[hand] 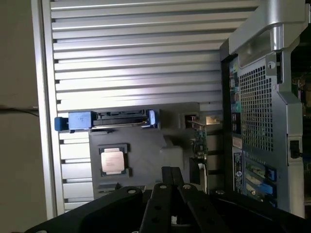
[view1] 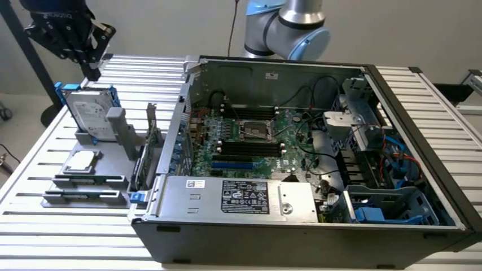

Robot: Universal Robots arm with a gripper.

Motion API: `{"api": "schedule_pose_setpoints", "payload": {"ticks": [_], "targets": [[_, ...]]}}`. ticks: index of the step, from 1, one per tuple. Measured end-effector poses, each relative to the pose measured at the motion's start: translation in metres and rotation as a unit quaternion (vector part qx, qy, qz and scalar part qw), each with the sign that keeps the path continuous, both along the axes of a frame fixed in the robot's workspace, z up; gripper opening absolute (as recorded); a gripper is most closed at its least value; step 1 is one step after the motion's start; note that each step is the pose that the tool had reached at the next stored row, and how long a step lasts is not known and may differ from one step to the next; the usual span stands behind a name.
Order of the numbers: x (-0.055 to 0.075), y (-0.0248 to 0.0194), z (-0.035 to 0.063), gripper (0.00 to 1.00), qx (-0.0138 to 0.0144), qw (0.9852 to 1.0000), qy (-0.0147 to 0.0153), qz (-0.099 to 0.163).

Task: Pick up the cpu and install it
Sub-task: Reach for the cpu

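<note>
Silver cpu (hand: 112,160) lies flat in grey holder (hand: 146,150), top exposed for pickup; gripper (hand: 171,175) well above, jaws together, empty.

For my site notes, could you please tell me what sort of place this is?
Probably a robotics lab workbench for computer assembly: an open computer case with motherboard exposed, a grey fixture holding the cpu and a hard drive, on a slatted metal table.

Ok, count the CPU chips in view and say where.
1. The cpu lies flat on the grey holder, on the exterior view's left of the computer case, nearer the camera than the hard drive. Others may hide inside the case.
</note>
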State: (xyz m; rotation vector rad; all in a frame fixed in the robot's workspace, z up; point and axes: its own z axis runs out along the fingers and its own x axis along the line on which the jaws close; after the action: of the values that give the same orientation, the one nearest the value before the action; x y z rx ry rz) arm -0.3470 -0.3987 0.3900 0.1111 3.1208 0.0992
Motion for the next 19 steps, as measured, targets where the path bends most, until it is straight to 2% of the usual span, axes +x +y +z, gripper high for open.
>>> {"api": "schedule_pose_setpoints", "payload": {"ticks": [8, 16, 19], "targets": [[-0.036, 0.0000, -0.0035, 0.11, 0.0000, 1.0000, 0.0008, 0.000], [-0.073, 0.0000, -0.0083, 0.11, 0.0001, 1.0000, 0.0028, 0.000], [-0.081, 0.0000, -0.0090, 0.11, 0.0000, 1.0000, 0.0038, 0.001]]}}
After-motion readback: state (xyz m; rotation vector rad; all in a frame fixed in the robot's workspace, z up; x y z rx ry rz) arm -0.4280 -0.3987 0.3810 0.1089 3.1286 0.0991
